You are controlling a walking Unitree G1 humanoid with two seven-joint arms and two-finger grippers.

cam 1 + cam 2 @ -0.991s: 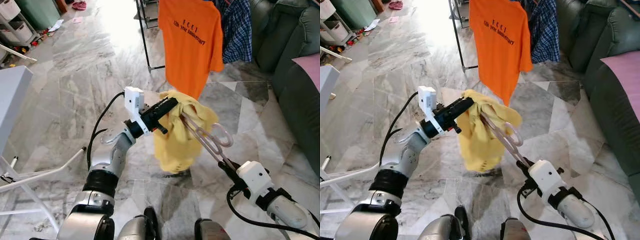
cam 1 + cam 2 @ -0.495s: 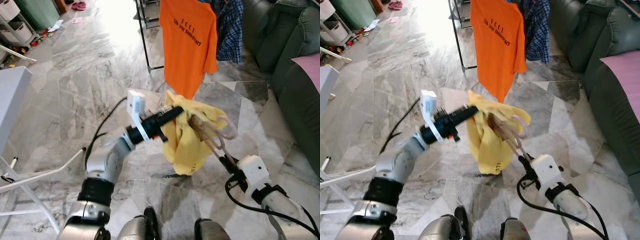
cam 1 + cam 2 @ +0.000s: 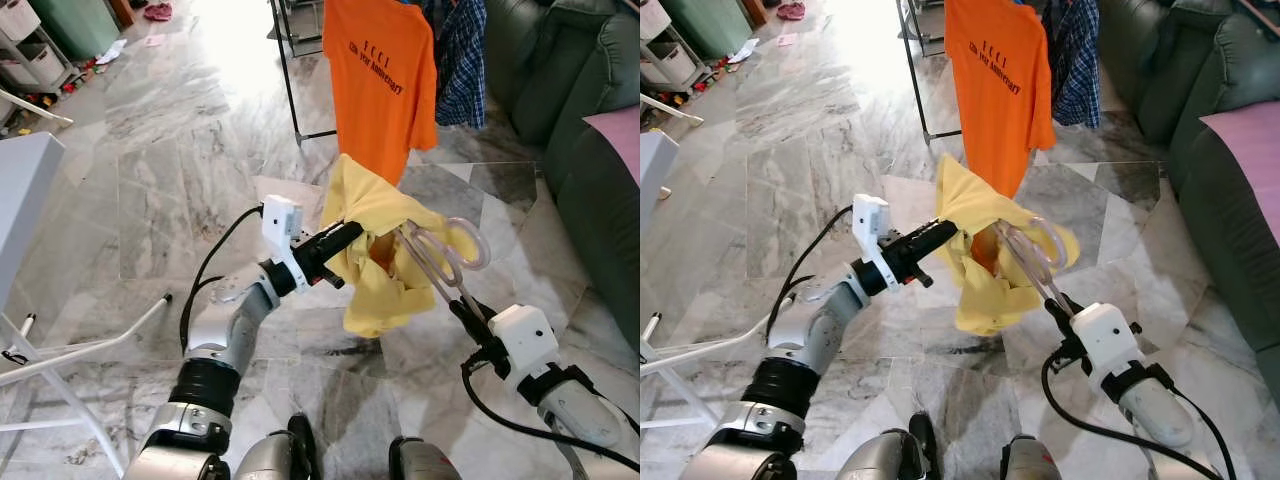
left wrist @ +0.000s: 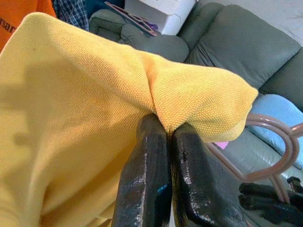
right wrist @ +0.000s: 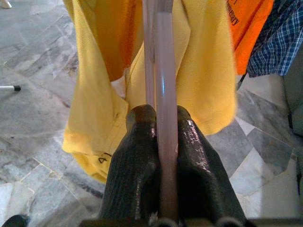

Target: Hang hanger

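Change since a second ago: we are lifting the yellow shirt (image 3: pixel 385 245) higher and nearer the orange T-shirt (image 3: pixel 380 80); its hem is now bunching up rather than hanging long.
Clothes rack: we are facing its black frame (image 3: pixel 290 75), where the orange T-shirt and a plaid shirt (image 3: pixel 462 55) are hanging.
Yellow shirt: we are holding it in the air between both arms, draped on the pink hanger (image 3: pixel 440 262).
Left gripper (image 4: pixel 163 142): we are pinching a fold of the yellow cloth, fingers closed on it.
Right gripper (image 5: pixel 158 127): we are clamping the hanger's shaft.
Risk: the shirt is sitting unevenly, so we are likely to shed it if the left pinch tugs sideways; the hook could also snag the orange T-shirt.
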